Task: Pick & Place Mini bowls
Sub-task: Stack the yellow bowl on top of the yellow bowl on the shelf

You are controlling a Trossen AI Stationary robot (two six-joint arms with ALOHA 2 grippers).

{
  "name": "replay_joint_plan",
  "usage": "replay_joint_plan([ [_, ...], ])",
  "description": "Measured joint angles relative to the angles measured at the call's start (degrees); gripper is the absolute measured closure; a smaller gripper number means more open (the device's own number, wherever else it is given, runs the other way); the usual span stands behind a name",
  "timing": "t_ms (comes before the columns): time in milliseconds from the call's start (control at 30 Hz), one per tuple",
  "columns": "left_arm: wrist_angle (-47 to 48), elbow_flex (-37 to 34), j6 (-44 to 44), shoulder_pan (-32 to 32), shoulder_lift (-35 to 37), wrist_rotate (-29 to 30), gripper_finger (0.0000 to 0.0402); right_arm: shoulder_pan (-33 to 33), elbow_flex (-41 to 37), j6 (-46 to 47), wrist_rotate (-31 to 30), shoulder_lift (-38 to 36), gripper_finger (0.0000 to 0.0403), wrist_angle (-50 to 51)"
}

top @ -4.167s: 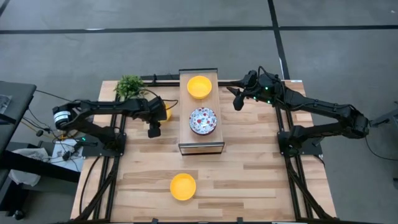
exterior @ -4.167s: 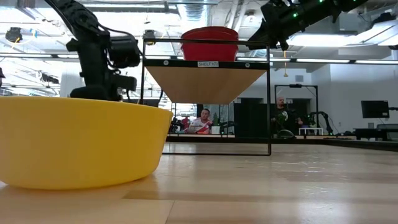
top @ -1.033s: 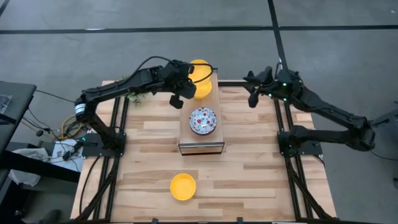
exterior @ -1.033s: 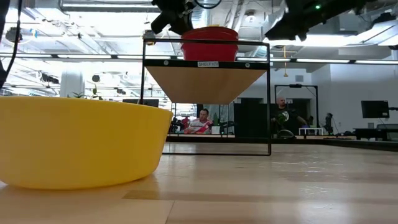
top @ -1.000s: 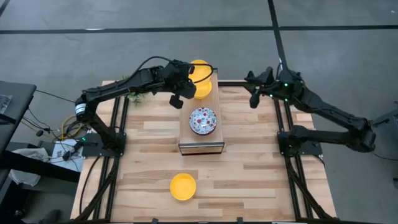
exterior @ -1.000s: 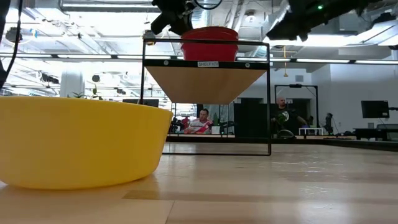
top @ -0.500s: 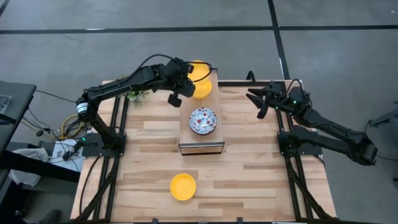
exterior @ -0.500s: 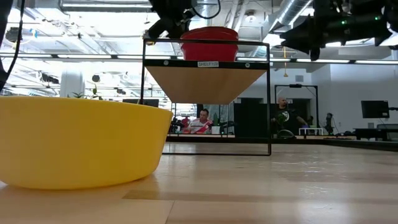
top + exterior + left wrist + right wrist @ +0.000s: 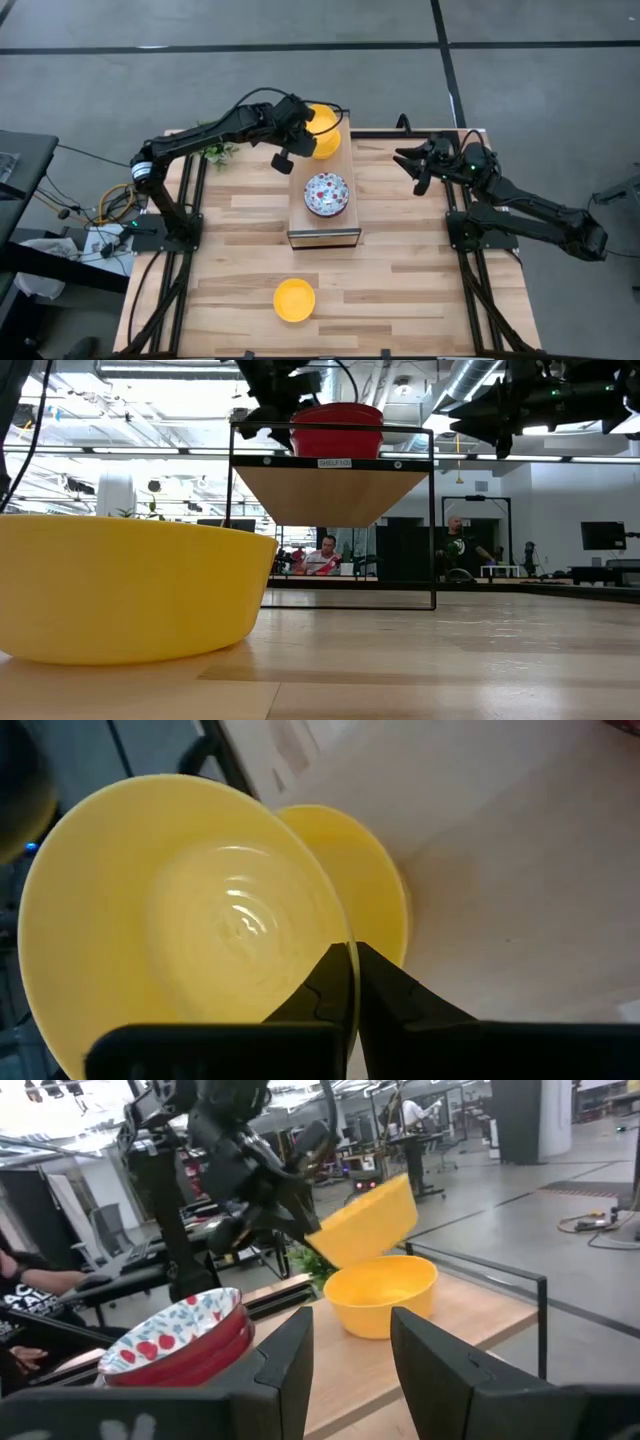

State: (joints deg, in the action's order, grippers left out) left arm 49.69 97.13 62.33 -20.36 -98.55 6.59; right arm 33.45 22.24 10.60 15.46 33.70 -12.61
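Our left gripper [image 9: 352, 982], jaws clamped on a tilted yellow bowl's [image 9: 180, 920] rim, hovers above the shelf's [image 9: 322, 232] 12 o'clock yellow bowl [image 9: 381, 1294]; our right gripper [image 9: 350, 1350] waits, jaws apart, at 3 o'clock.

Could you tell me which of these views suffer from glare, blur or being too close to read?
Low view: the near yellow bowl fills the left, and ceiling lights glare behind the shelf. Left wrist view: the held yellow bowl shows a bright highlight, very close. Right wrist view: its own fingers are soft.

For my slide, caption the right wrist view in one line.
Left end effector holds a tilted plain yellow bowl over another yellow bowl beside stacked floral-patterned bowls.
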Motion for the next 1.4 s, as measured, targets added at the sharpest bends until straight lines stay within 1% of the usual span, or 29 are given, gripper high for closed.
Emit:
replay_joint_plan([
  [133,0.61,-0.03,0.46,0.09,-1.29,-0.09,0.0396,-1.02,0.0,0.03,-0.44,0.01,0.0278,0.08],
  [400,0.88,-0.03,0.43,0.04,-1.32,-0.72,0.0396,-1.18,0.0,0.04,-0.58,0.01,0.0278,0.08],
  [567,1.03,-0.03,0.39,-0.33,-1.71,-2.26,0.0396,-1.18,0.0,0.03,-0.57,0.01,0.0278,0.08],
  [833,1.74,-0.03,0.4,-0.31,-3.78,-1.96,0.0395,-1.2,0.0,0.03,-0.5,0.03,0.0278,0.08],
  [900,1.69,-0.03,0.41,-0.33,-4.17,-0.94,0.0395,-1.18,0.0,0.03,-0.48,0.01,0.0278,0.08],
  [1033,1.69,-0.03,0.41,-0.33,-4.21,-0.26,0.0395,-1.18,0.0,0.03,-0.48,0.02,0.0278,0.09],
  [1400,1.7,-0.03,0.41,-0.33,-4.21,-0.63,0.0393,-1.18,0.0,-0.01,-0.48,0.03,0.0278,0.1],
])
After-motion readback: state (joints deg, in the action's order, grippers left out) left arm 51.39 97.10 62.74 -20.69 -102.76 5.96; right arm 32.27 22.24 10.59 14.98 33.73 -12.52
